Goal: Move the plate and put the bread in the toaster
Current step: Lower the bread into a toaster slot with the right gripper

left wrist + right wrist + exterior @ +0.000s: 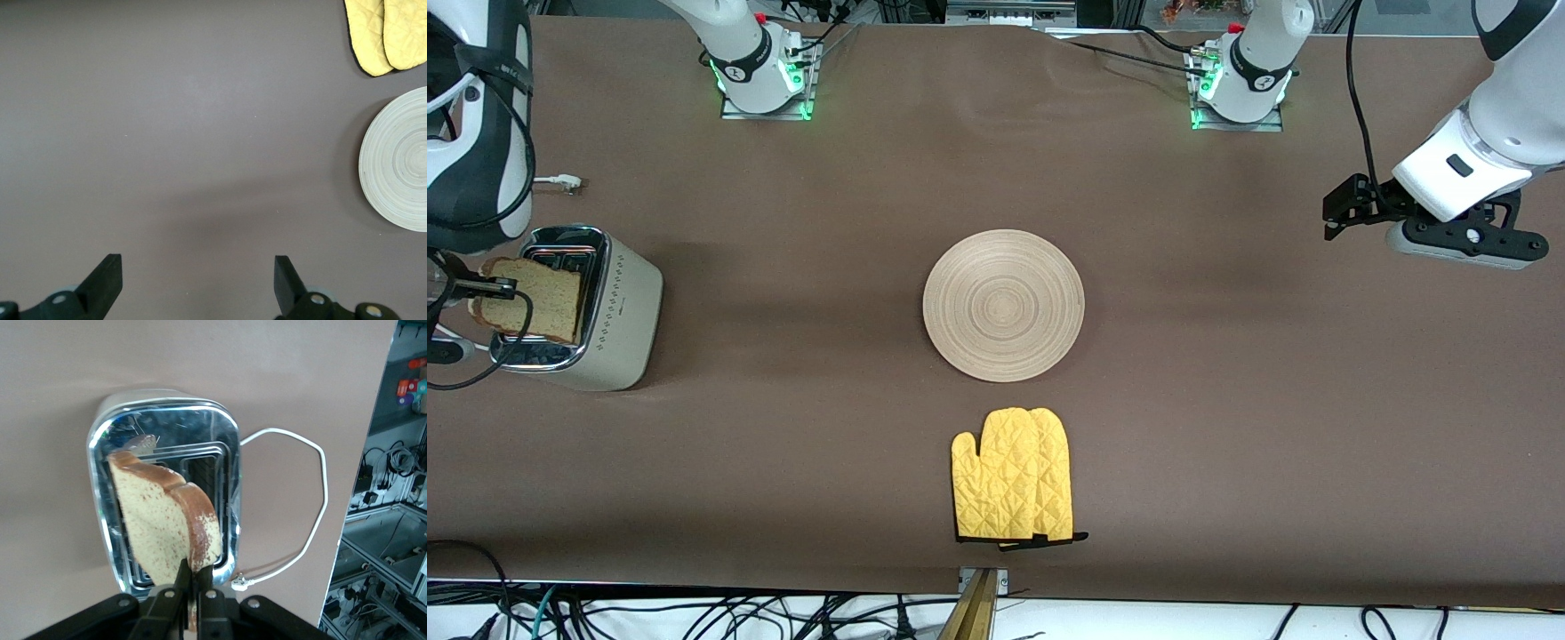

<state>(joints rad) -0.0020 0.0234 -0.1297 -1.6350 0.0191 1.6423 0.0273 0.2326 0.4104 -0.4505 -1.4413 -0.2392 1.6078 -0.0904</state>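
The plate (1003, 305) lies mid-worktop (1227, 400). From it, the oven mitt (1012, 487) lies nearer the front camera, close by. The toaster (596, 311) stands well off toward my right arm's end, the bread (529, 298) held over its top. My left gripper (1352, 213) hangs over the worktop toward my left arm's end.
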